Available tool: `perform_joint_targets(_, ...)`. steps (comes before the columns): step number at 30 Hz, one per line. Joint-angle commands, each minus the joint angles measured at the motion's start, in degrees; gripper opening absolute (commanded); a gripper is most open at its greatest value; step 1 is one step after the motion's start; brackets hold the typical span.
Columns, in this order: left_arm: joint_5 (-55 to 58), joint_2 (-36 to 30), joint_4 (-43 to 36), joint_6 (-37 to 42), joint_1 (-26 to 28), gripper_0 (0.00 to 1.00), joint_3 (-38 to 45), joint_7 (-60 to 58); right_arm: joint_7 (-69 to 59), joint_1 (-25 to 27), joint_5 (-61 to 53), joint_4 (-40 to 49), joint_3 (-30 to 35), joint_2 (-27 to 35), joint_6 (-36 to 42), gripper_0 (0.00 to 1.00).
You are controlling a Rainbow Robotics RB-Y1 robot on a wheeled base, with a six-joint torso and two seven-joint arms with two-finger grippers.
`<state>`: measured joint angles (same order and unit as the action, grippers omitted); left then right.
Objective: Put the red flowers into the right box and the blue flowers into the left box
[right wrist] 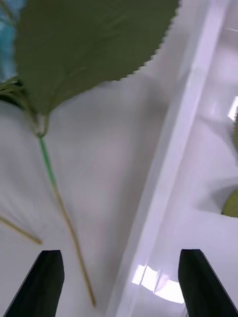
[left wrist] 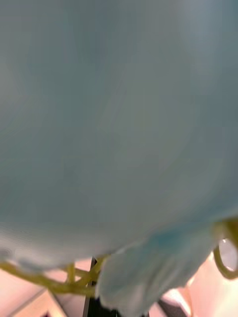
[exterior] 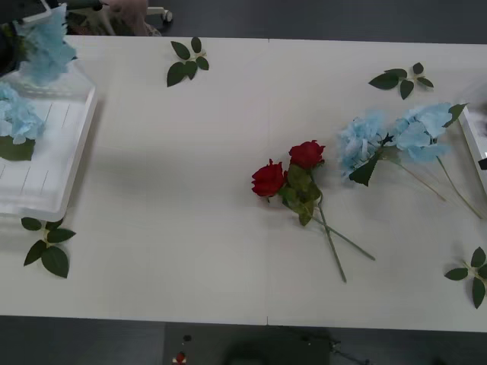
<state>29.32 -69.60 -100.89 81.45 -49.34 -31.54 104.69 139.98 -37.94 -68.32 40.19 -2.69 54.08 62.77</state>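
Two red flowers (exterior: 288,176) lie side by side at the table's middle, stems pointing toward me. Two blue flowers (exterior: 396,138) lie right of them, near the right box (exterior: 473,144), whose white rim (right wrist: 168,173) runs between my open right gripper (right wrist: 119,285) fingers. A large green leaf (right wrist: 84,44) and thin stem (right wrist: 69,223) lie beside that rim. One blue flower (exterior: 17,122) rests in the left box (exterior: 53,163). Another blue flower (exterior: 46,47) hangs above that box's far end at my left gripper (exterior: 7,42); its petals (left wrist: 114,124) press close to the wrist camera and hide the fingers.
Loose green leaf sprigs lie at the far left (exterior: 186,62), far right (exterior: 401,79), near left (exterior: 47,245) and near right (exterior: 472,275). Bare white table stretches between the left box and the red flowers.
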Motion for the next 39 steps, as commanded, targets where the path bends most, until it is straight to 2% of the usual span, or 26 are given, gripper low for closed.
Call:
perform_joint_targets(1, -2.8, 1.8, 10.1, -5.1, 0.6, 0.0, -3.0, -1.2, -5.2, -1.6, 0.4, 2.9, -7.2, 0.4, -4.9, 0.68)
perform_joint_targets(5, -6.6, 2.6, 19.5, -12.9, 0.6, 0.0, -9.9, -3.8, -8.9, -1.8, 1.7, 3.7, -10.0, -1.6, -7.7, 0.67)
perform_joint_targets(6, -6.6, 2.7, 21.7, -15.7, 0.6, 0.09, -11.6, -5.4, -9.0, -1.8, 2.7, 3.8, -9.9, -2.7, -8.0, 0.68)
perform_joint_targets(8, -7.1, 2.7, 24.8, -21.3, 0.6, 0.38, -14.2, -7.8, -9.2, -1.9, 4.3, 3.9, -9.3, -4.5, -8.9, 0.67)
perform_joint_targets(10, -8.0, 2.6, 26.8, -25.3, 0.6, 0.56, -14.8, -9.1, -9.2, -2.0, 4.9, 3.9, -8.9, -5.7, -9.5, 0.68)
perform_joint_targets(11, -8.0, 2.6, 28.4, -28.2, 0.6, 0.72, -15.0, -9.4, -9.6, -2.1, 5.1, 3.9, -8.8, -6.5, -10.3, 0.67)
perform_joint_targets(12, -8.0, 2.6, 28.9, -29.2, 0.6, 0.79, -15.0, -9.3, -9.6, -2.1, 5.3, 3.9, -8.8, -7.1, -10.7, 0.67)
perform_joint_targets(15, -7.3, 2.4, 28.6, -30.7, 0.7, 0.89, -15.0, -9.3, -9.8, -2.5, 6.0, 3.9, -8.8, -8.4, -11.4, 0.68)
perform_joint_targets(18, -3.4, 0.1, 25.0, -30.7, 0.7, 0.96, -14.2, -9.0, -9.9, -2.9, 6.5, 3.9, -8.8, -9.4, -11.4, 0.67)
perform_joint_targets(20, 2.0, -3.5, 19.7, -30.7, 0.7, 1.0, -13.2, -8.5, -9.9, -3.4, 7.8, 3.9, -8.8, -10.3, -11.8, 0.67)
perform_joint_targets(24, 8.0, -7.0, 14.1, -28.9, 0.7, 1.0, -11.2, -7.8, -10.5, -3.9, 11.5, 3.8, -8.7, -12.0, -12.7, 0.61)
perform_joint_targets(25, 8.7, -7.1, 14.2, -28.9, 0.7, 1.0, -11.0, -7.6, -10.7, -3.9, 12.2, 3.9, -8.7, -12.2, -13.1, 0.56)
perform_joint_targets(27, 9.0, -7.2, 14.8, -29.3, 0.7, 1.0, -10.9, -6.6, -11.1, -4.1, 13.4, 3.8, -8.7, -13.0, -13.8, 0.39)
perform_joint_targets(28, 9.0, -7.3, 15.0, -29.7, 0.7, 1.0, -10.9, -6.0, -11.3, -4.2, 13.5, 3.9, -8.7, -13.1, -13.9, 0.34)
perform_joint_targets(31, 13.4, -8.0, 16.7, -33.4, 0.7, 1.0, -10.6, -0.9, -11.7, -4.2, 13.8, 3.8, -8.7, -13.4, -14.0, 0.03)
perform_joint_targets(32, 15.4, -8.4, 17.0, -34.2, 0.7, 1.0, -10.5, 0.5, -11.8, -4.2, 13.9, 3.9, -8.7, -13.4, -14.0, 0.0)
perform_joint_targets(36, 26.1, -9.2, 15.6, -35.0, 0.7, 1.0, -7.7, 6.7, -11.7, -4.2, 12.9, 3.9, -8.6, -13.1, -14.0, 0.0)
perform_joint_targets(39, 38.0, -8.3, 11.3, -33.6, 0.8, 1.0, -4.4, 13.1, -11.2, -5.0, 8.2, 3.9, -7.3, -12.2, -12.4, 0.0)
